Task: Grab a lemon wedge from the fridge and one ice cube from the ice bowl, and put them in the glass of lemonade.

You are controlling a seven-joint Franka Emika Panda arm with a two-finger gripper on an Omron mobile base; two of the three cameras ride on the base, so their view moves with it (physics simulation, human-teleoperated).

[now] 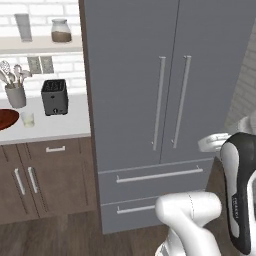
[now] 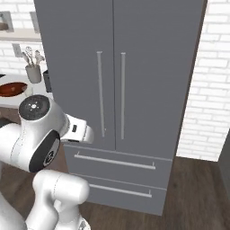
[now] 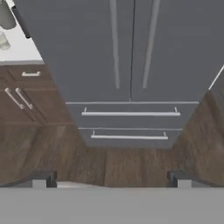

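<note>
Fridge (image 1: 150, 75): standing shut, both doors closed; the lemon wedge cannot be seen.
Fingers (image 3: 41, 178): standing wide apart, holding nothing.
Ice bowl (image 1: 6, 120), glass of lemonade (image 1: 27, 119): waiting on the table (image 1: 55, 127).
Progress: nothing fetched yet.

The arm (image 2: 40, 148) is glossy white with rounded segments, dark grey joint bands and a speckled dark cap; the gripper (image 3: 111, 179) ends in small dark fingertips (image 3: 41, 178).

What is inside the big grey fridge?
You can't tell. Both doors of the fridge are shut and so are the two drawers under them, so whatever is inside is hidden. You see just grey fronts and long bar handles.
</note>
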